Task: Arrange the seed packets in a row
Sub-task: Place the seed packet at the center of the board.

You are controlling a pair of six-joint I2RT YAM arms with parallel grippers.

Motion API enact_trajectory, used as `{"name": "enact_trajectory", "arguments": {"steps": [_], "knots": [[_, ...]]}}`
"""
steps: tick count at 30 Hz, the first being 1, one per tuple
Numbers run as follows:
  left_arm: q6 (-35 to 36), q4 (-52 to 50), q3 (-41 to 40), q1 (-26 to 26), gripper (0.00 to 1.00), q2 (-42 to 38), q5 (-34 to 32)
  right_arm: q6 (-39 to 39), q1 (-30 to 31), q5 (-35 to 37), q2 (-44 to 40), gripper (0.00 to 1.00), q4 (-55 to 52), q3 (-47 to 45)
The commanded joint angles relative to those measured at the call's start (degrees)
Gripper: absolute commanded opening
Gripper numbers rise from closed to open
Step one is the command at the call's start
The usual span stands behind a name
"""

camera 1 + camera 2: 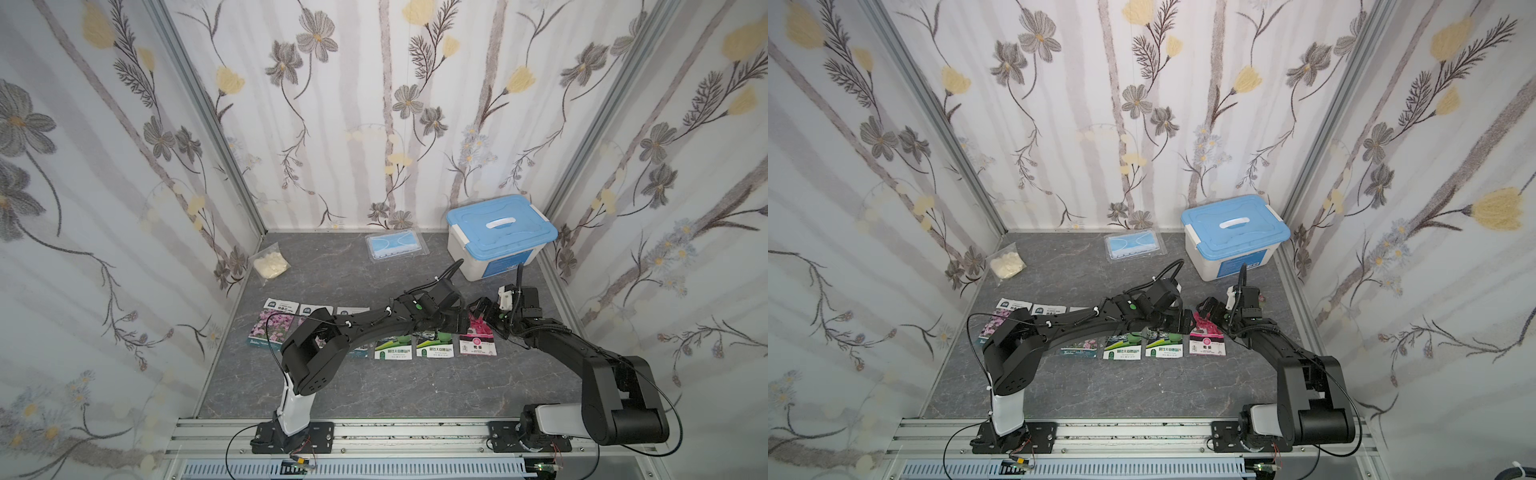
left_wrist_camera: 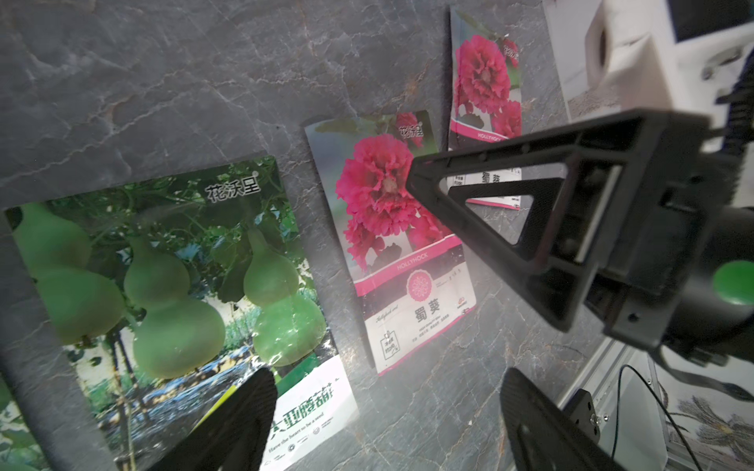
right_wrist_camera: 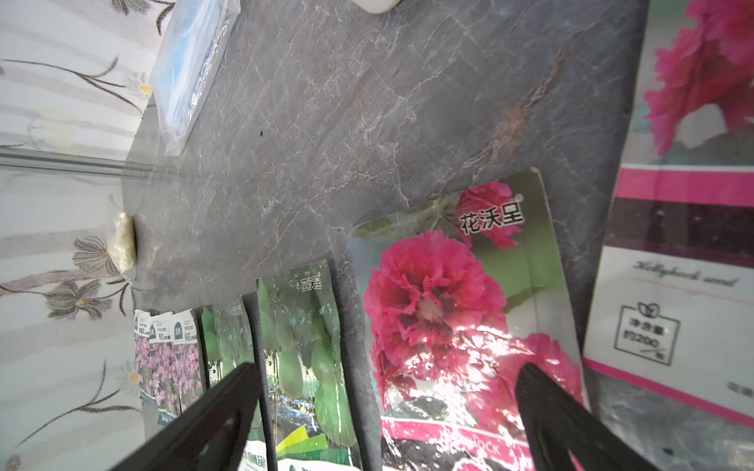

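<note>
The seed packets lie face up in a row across the grey table (image 1: 374, 386). From the left come purple-flower packets (image 1: 272, 328), partly under my left arm, then two green gourd packets (image 1: 392, 349) (image 1: 434, 348) and a red-bloom packet (image 1: 478, 343). A second red-bloom packet (image 2: 485, 81) lies beyond it, under my right arm in both top views. My left gripper (image 2: 387, 416) hangs open between the gourd packet (image 2: 171, 277) and the red-bloom packet (image 2: 391, 244), holding nothing. My right gripper (image 3: 387, 412) is open just above the red-bloom packet (image 3: 461, 310), close to the left gripper (image 1: 463, 322).
A white box with a blue lid (image 1: 500, 235) stands at the back right. A clear bag with a blue face mask (image 1: 397, 246) lies at the back, and a small bag of cream stuff (image 1: 271, 262) sits in the back left corner. Floral walls close three sides.
</note>
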Motion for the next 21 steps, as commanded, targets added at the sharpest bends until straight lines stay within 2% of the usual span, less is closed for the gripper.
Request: {"name": "enact_trajectory", "arguments": {"steps": [1, 21], "knots": [[0.2, 1.5, -1.1, 0.4, 0.89, -0.6, -0.3, -0.5, 1.3, 1.8, 1.6, 1.0, 2.4, 1.6], [-0.2, 3.6, -4.5, 1.8, 0.89, -2.2, 0.1, 1.2, 8.0, 2.6, 7.9, 1.0, 4.5, 3.3]]}}
